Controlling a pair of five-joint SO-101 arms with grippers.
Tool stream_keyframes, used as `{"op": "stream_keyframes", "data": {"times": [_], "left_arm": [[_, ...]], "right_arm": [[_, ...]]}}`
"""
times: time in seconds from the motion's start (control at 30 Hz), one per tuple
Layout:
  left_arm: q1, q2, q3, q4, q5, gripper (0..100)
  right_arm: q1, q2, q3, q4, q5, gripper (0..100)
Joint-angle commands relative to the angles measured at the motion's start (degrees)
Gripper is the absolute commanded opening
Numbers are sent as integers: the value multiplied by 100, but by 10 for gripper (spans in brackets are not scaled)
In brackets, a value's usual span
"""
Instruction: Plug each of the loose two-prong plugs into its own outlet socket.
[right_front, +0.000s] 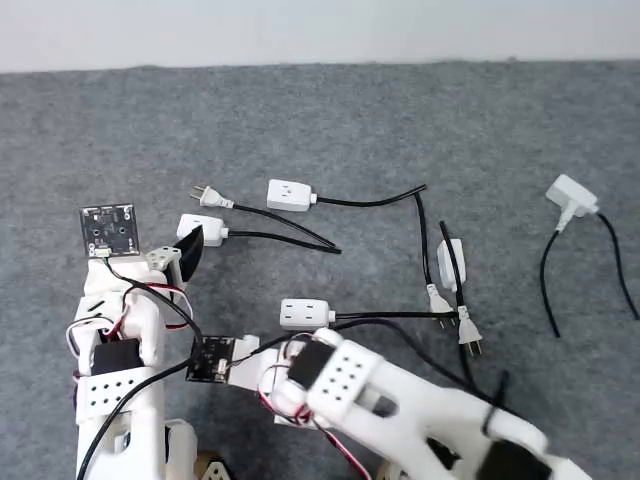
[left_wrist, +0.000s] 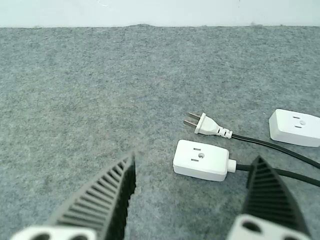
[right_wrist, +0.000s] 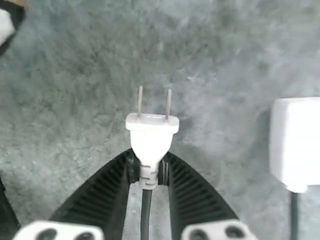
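Right hand (right_wrist: 149, 164) tight around plug (right_wrist: 151, 129)

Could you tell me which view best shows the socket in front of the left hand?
The left wrist view: the socket lies whole before the open left hand, slots visible. In the high view that hand's dark finger partly covers it. The right wrist view faces a plug held in the right hand.

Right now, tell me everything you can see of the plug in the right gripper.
White moulded two-prong plug, plastic-looking, with two bare flat metal prongs pointing straight away from the wrist. Its ribbed neck runs into a black cord. The right gripper is shut on that neck, one black ribbed finger each side. Grey mat behind it; contact can't be told. Unplugged.
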Motion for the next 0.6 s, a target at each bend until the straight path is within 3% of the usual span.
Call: {"op": "stream_keyframes", "data": {"times": [0.0,0.2,0.37,0.57], "left_arm": [[-26,-149,-163,-176,62,350],[-9,-141,-163,-176,62,350],[53,-141,-163,-141,35,350],[818,-158,-207,237,-299,350]], "right_arm": [[145,-813,-246,321,-35,9],[901,-1385,-273,576,378,9],[1033,-1516,-659,681,466,9],[1182,-1508,-1714,1138,475,9]]}}
